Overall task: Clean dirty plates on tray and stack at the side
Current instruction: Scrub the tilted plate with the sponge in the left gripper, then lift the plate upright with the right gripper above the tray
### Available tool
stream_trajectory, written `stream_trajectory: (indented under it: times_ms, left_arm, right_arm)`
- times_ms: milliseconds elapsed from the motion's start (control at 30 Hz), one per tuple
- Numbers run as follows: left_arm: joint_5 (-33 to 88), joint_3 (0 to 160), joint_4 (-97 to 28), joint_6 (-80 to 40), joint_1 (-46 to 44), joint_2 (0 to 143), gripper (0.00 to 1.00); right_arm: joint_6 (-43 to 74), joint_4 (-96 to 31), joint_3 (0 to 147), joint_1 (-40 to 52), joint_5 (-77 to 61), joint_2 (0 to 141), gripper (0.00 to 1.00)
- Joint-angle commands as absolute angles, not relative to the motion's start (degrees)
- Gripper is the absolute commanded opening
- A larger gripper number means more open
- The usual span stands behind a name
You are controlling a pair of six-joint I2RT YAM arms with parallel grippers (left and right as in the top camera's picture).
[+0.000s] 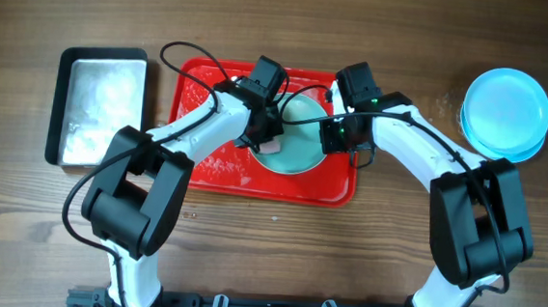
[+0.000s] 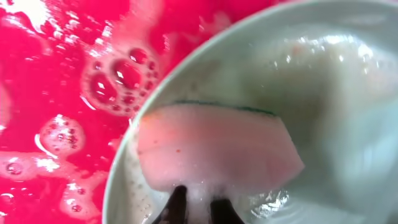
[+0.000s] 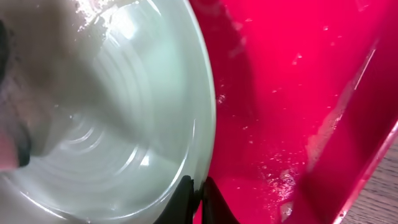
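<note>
One pale plate (image 1: 299,136) lies on the red tray (image 1: 215,174), and its wet face (image 2: 323,93) fills much of the left wrist view. My left gripper (image 2: 198,205) is shut on a pale pink sponge (image 2: 211,152) pressed onto the plate's left part. My right gripper (image 3: 198,198) is shut on the plate's right rim (image 3: 208,124), one finger on each side of the edge. Soap bubbles (image 2: 118,78) sit on the tray floor. Two clean light-blue plates (image 1: 505,114) are stacked at the table's far right.
A black-rimmed silver pan (image 1: 101,106) stands left of the tray. The tray's raised rim (image 3: 364,155) runs just right of my right gripper. Bare wooden table (image 1: 278,241) lies in front.
</note>
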State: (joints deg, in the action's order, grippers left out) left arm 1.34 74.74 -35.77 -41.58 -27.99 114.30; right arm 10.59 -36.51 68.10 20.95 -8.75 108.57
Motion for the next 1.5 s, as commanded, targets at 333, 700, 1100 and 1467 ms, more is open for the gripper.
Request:
stream_trajectory:
  times_ms: [333, 700, 1100, 1467]
  left_arm:
    - [-25.3, 73.6, -41.6, -46.1, -26.0, 92.1, 0.04]
    - [-19.5, 72.9, -50.4, -46.1, -26.0, 94.7, 0.04]
    - [-18.7, 72.9, -50.5, -46.1, -24.6, 95.5, 0.04]
    - [-11.0, 72.9, -51.1, -43.7, -22.9, 95.5, 0.04]
  right_arm:
    - [9.1, -37.7, 67.8, 21.5, -9.0, 110.4, 0.04]
    - [17.1, -44.6, 70.4, 19.9, -20.9, 110.4, 0.65]
    - [19.5, -44.3, 71.3, 19.4, -21.0, 115.2, 0.06]
    - [19.6, -45.3, 76.1, 18.0, -1.4, 99.5, 0.04]
